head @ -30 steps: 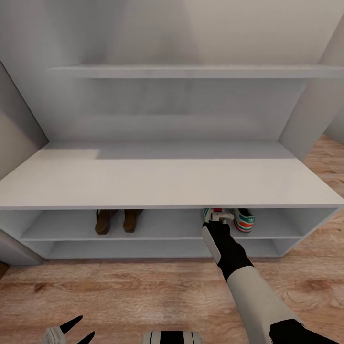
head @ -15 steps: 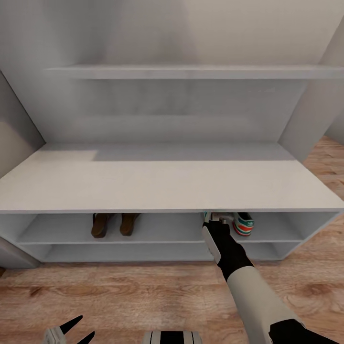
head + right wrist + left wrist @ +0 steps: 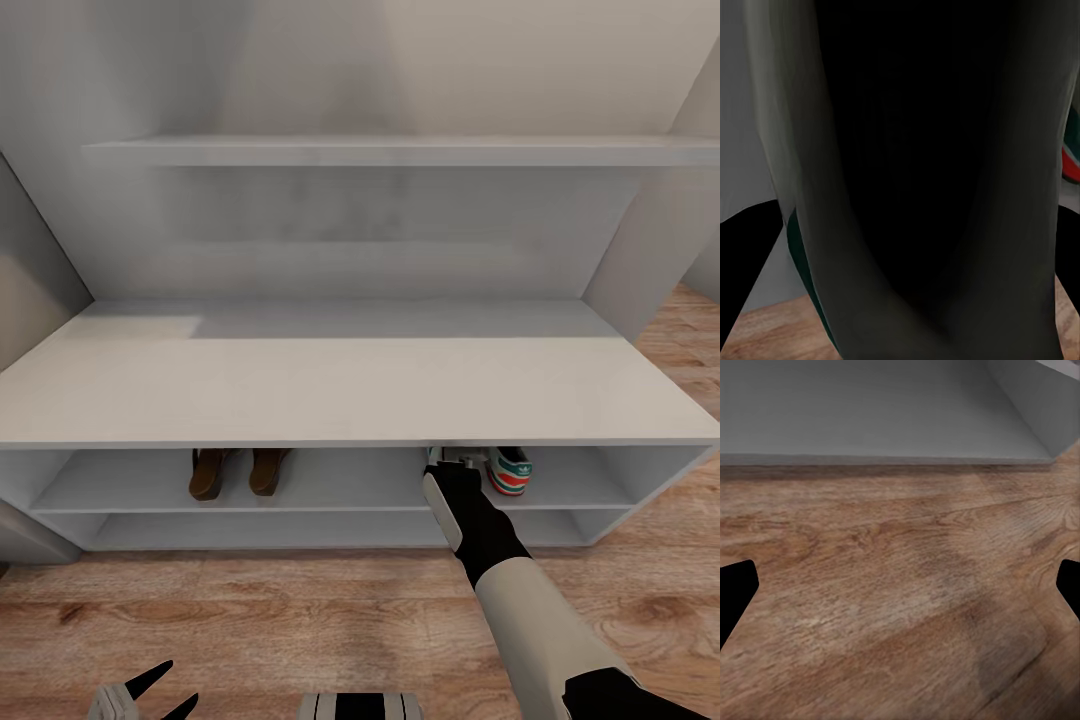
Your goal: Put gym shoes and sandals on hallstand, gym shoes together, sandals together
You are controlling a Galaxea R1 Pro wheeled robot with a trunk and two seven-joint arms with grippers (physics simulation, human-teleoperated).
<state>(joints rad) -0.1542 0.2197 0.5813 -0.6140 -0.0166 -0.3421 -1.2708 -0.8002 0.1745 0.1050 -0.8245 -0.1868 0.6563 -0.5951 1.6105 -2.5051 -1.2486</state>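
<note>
**Rack loaded on the upper tier**

In my head view the rack (image 3: 350, 385) stands on the plank floor (image 3: 300, 620), pale grey, with a broad bare top board and two long open tiers under it. On the upper tier I see the two sandals (image 3: 235, 471) side by side toward the left, just beside each other. Well apart from them, toward the right on the same tier, one gym shoe (image 3: 509, 470) shows its green and red-orange heel; a second shoe just beside it is mostly hidden behind my right arm. The lower tier looks bare as far as I can see. A grey wall shelf (image 3: 400, 151) runs above the rack.
</note>
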